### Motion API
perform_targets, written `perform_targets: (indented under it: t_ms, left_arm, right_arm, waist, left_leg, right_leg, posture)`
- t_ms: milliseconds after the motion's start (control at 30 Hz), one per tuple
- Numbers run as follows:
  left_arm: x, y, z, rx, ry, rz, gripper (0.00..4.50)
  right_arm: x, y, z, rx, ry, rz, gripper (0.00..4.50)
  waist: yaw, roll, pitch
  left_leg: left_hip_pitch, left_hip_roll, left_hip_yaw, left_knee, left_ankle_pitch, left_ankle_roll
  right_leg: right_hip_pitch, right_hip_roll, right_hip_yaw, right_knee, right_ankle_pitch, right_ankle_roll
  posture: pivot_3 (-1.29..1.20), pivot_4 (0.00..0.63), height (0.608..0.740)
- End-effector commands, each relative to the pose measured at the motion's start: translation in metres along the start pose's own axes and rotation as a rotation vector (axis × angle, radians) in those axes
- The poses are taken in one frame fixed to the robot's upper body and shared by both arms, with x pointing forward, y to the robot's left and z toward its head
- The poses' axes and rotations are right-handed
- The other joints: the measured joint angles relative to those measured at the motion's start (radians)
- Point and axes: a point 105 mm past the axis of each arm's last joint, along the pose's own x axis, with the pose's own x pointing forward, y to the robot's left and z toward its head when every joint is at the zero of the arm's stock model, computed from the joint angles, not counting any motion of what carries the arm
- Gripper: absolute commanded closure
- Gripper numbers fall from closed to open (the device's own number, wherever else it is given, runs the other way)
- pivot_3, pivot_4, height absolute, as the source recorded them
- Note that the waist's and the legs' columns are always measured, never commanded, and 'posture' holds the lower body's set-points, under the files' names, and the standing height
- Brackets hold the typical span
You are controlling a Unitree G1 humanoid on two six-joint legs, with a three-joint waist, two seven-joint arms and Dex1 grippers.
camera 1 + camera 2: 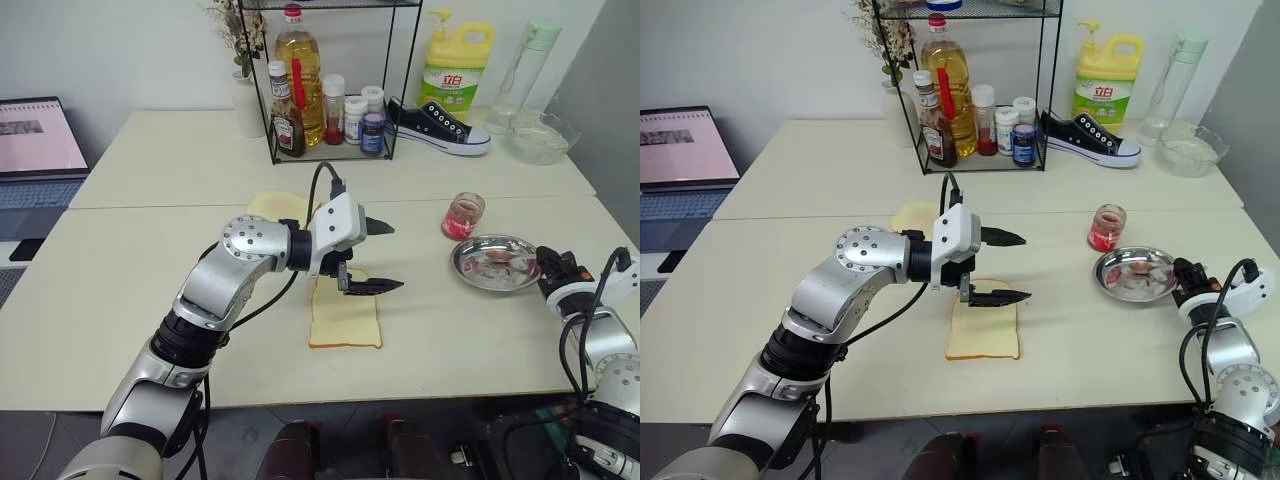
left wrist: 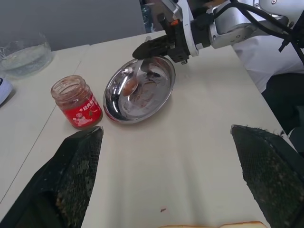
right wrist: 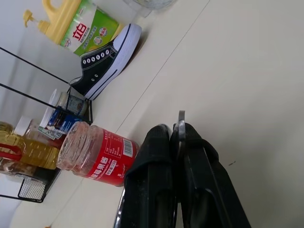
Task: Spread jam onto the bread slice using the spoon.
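The bread slice [image 1: 345, 322] lies flat on the table's near middle. My left gripper [image 1: 384, 258] hovers open just above its far end, nothing between the fingers. To the right, a round steel dish [image 1: 461, 270] holds smears of jam [image 2: 142, 97]. The spoon [image 2: 130, 83] rests in the dish with a blob of jam on its bowl. My right gripper [image 2: 151, 47] is at the dish's right rim, shut on the spoon's thin handle [image 3: 181, 124]. A jam jar [image 1: 463, 216] with a red label stands open just behind the dish.
A wire rack [image 1: 330, 100] of bottles stands at the back centre, with a black sneaker [image 1: 437, 126], a yellow detergent bottle [image 1: 456, 70] and a glass bowl [image 1: 541, 140] to its right. A laptop [image 1: 35, 150] sits far left. Another pale slice [image 1: 270, 205] lies behind my left arm.
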Motion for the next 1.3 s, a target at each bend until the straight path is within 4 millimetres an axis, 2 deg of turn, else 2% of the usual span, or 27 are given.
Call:
perform_targets:
  t_ms: [33, 167, 267, 533, 867, 967, 1233, 1300]
  left_arm:
    - [-0.004, 0.005, 0.013, 0.044, -0.035, 0.022, 0.0]
    - [-0.005, 0.004, 0.012, 0.041, -0.032, 0.025, 0.0]
    - [-0.005, 0.004, 0.011, 0.041, -0.031, 0.029, 0.0]
    - [-0.005, 0.004, 0.011, 0.041, -0.029, 0.029, 0.0]
    - [-0.005, 0.004, 0.011, 0.04, -0.032, 0.029, 0.0]
    - [-0.005, 0.004, 0.011, 0.041, -0.034, 0.028, 0.0]
    - [-0.004, 0.004, 0.012, 0.043, -0.038, 0.023, 0.0]
    - [-0.004, 0.004, 0.012, 0.044, -0.039, 0.022, 0.0]
  right_arm:
    - [0.0, 0.003, -0.014, 0.006, 0.016, 0.003, 4.48]
    - [0.0, -0.006, -0.021, 0.025, 0.013, -0.026, 4.48]
    - [-0.002, -0.012, -0.021, 0.03, 0.009, -0.042, 3.66]
    - [-0.009, -0.021, -0.011, 0.052, -0.015, -0.064, 0.81]
    - [-0.012, -0.023, -0.003, 0.112, -0.057, -0.068, 0.81]
    - [-0.015, -0.027, 0.003, 0.128, -0.083, -0.086, 1.45]
    - [-0.02, -0.031, 0.008, 0.141, -0.107, -0.099, 4.36]
    - [-0.02, -0.031, 0.008, 0.141, -0.107, -0.097, 4.44]
  waist:
    - [-0.001, 0.0, 0.0]
    - [-0.005, 0.001, 0.0]
    - [-0.004, 0.001, 0.0]
    - [-0.002, 0.001, 0.0]
    - [0.002, 0.001, 0.0]
    - [0.003, 0.001, 0.0]
    - [0.002, 0.001, -0.001]
    - [0.003, 0.001, -0.001]
  left_leg:
    - [0.0, 0.0, 0.0, 0.0, 0.0, 0.0]
    - [0.0, 0.001, 0.0, 0.0, 0.0, 0.0]
    - [0.0, 0.001, 0.0, 0.0, 0.0, 0.0]
    - [0.0, 0.0, 0.0, 0.0, 0.0, 0.0]
    - [0.0, 0.0, 0.0, 0.0, 0.0, 0.0]
    - [0.0, 0.0, 0.0, 0.0, 0.0, 0.0]
    - [0.0, 0.0, 0.0, 0.0, 0.0, 0.0]
    - [0.0, 0.0, 0.0, 0.001, 0.0, 0.0]
  right_leg:
    - [0.0, 0.0, 0.0, 0.0, 0.0, 0.0]
    - [-0.001, 0.001, 0.0, 0.0, 0.0, 0.0]
    - [-0.001, 0.001, 0.0, 0.0, 0.0, 0.0]
    - [0.0, 0.001, 0.0, 0.0, 0.0, 0.0]
    - [0.0, 0.0, 0.0, 0.0, 0.0, 0.0]
    - [0.0, 0.0, 0.0, 0.0, 0.0, 0.0]
    - [0.001, 0.0, 0.0, 0.0, 0.0, 0.0]
    - [0.001, 0.0, 0.0, 0.0, 0.0, 0.0]
  posture:
    - [0.0, 0.15, 0.74]
    - [0.0, 0.15, 0.74]
    - [0.0, 0.15, 0.74]
    - [0.0, 0.15, 0.74]
    - [0.0, 0.15, 0.74]
    - [0.0, 0.15, 0.74]
    - [0.0, 0.15, 0.74]
    - [0.0, 0.15, 0.74]
